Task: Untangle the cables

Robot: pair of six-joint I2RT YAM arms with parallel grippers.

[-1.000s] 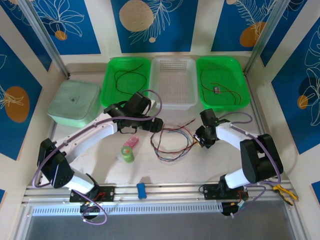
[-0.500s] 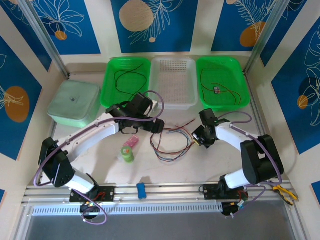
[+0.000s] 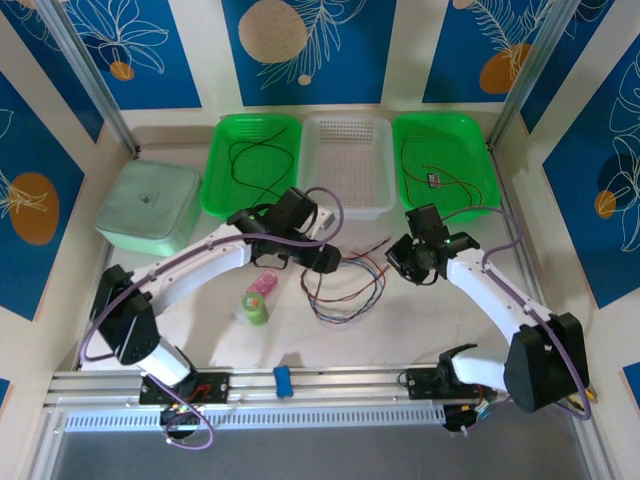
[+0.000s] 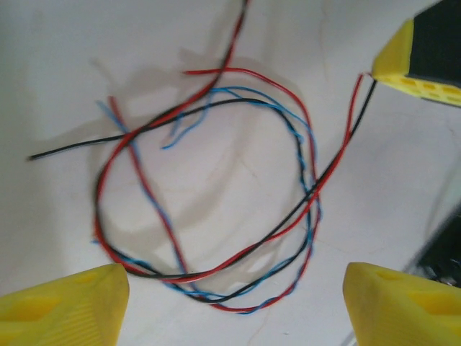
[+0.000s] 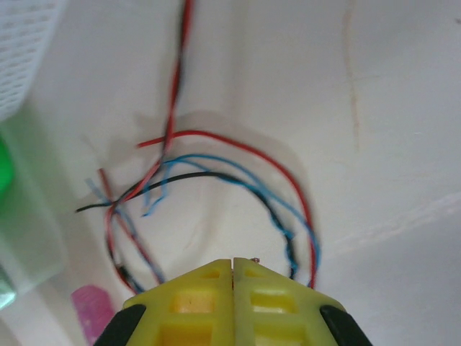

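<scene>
We are separating strands: our right fingers pinch 1 red-black end of the thin red, black and blue cables, looped on the table well below our wide-open left fingers. Next we should probably pin the loop and pull gently.

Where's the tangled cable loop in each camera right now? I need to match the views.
Top external: the cables lie mid-table, in front of the white basket.
Left wrist: the cables loop across the centre of the picture.
Right wrist: the cables loop at centre, just beyond the shut right tool.
Shared landmark: the right tool, whose yellow tip sits at upper right in the left wrist view, pinching red and black strands.
</scene>
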